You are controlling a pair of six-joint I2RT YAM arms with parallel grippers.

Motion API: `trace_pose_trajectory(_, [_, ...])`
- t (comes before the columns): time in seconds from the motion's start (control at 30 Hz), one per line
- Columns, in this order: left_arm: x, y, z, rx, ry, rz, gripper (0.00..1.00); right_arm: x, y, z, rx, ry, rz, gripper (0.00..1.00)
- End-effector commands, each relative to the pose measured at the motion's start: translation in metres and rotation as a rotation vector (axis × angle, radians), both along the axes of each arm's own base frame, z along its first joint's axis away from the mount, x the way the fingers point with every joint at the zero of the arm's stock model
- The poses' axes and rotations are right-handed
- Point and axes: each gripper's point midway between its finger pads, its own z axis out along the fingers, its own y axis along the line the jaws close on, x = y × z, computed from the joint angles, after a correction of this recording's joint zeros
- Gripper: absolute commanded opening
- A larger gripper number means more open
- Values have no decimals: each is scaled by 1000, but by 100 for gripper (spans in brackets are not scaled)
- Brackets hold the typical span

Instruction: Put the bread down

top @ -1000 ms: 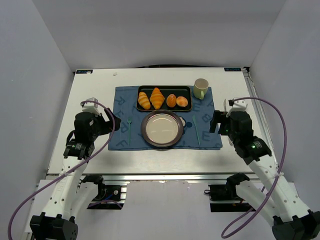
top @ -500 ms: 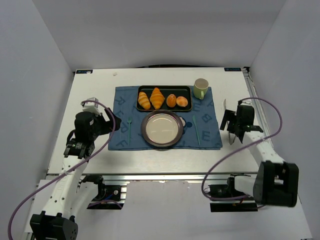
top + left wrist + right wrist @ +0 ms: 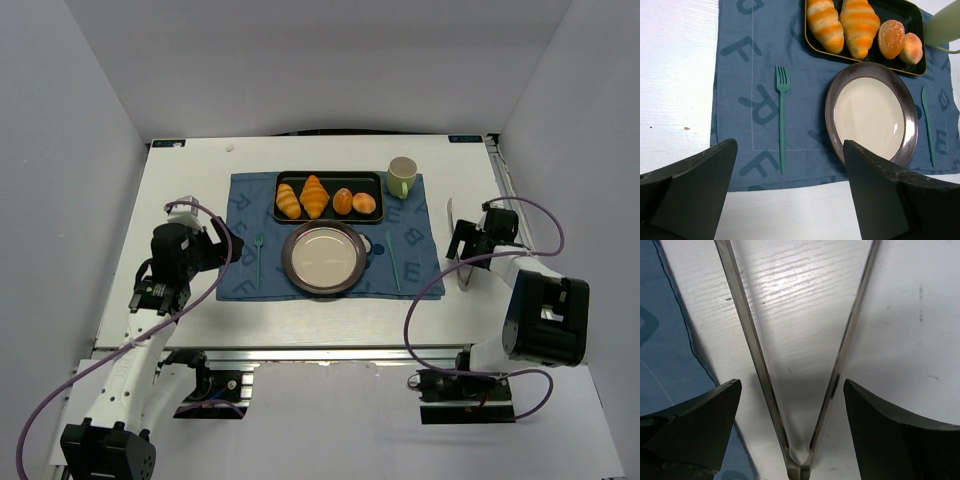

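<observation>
Two long striped rolls (image 3: 288, 201) (image 3: 315, 196) and two small round buns (image 3: 343, 201) (image 3: 365, 203) lie in a black tray (image 3: 329, 176) at the back of the blue placemat. A dark-rimmed plate (image 3: 324, 257) sits in front of it, with nothing on it. Metal tongs (image 3: 462, 275) lie on the white table right of the mat. My right gripper (image 3: 470, 245) is open, low over them. In the right wrist view its fingers (image 3: 690, 425) stand either side of the V-shaped tongs (image 3: 752, 350), apart from them. My left gripper (image 3: 225, 248) is open and holds nothing, at the mat's left edge.
A green cup (image 3: 401, 176) stands right of the tray. A teal fork (image 3: 258, 258) lies left of the plate and a teal knife (image 3: 392, 262) right of it. White walls close in the table on three sides.
My right arm has folded back and its gripper has swung right, off the mat, and down over the tongs. The left arm has not moved.
</observation>
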Motion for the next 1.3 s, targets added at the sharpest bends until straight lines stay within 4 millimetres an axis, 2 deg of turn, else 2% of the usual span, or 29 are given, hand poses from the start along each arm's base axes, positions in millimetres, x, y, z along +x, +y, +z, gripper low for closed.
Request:
trace_pose_trajectory(0.0, [1, -3, 4, -9, -20, -10, 98, 28, 2, 12, 32, -69, 55, 89])
trace_pose_trajectory(0.13, [1, -3, 4, -10, -18, -8, 98, 32, 5, -1, 50, -30, 79, 89])
trace_pose_trajectory(0.37, [1, -2, 5, -10, -22, -5, 98, 38, -4, -22, 37, 40, 50, 89])
trace_pose_trajectory(0.6, [1, -2, 5, -10, -24, -3, 98, 36, -6, -28, 28, 84, 43, 74])
trace_pose_trajectory(0.77, [0, -1, 7, -10, -30, -1, 98, 34, -2, -33, 39, 98, 49, 76])
trace_pose_trajectory(0.87, [0, -1, 7, -10, -30, -2, 98, 33, 2, -33, 48, 105, 60, 66])
trace_pose_trajectory(1.0, [0, -2, 7, -11, -33, -4, 98, 36, 2, -14, 38, 74, 56, 62])
trace_pose_trajectory(1.1, [0, -1, 8, -10, -35, 1, 98, 40, 1, 16, 22, 18, 48, 62])
trace_pose_trajectory(1.13, [0, -1, 7, -10, -32, -1, 98, 41, 2, 36, 15, -15, 49, 62])
trace_pose_trajectory(1.2, [0, -1, 7, -10, -33, -1, 98, 42, 0, 57, -3, -50, 44, 61])
trace_pose_trajectory(1.23, [0, -1, 8, -10, -35, -1, 98, 41, 0, 77, -10, -82, 36, 60])
trace_pose_trajectory(1.27, [0, -1, 7, -9, -33, -1, 98, 40, 2, 87, -5, -102, 42, 58])
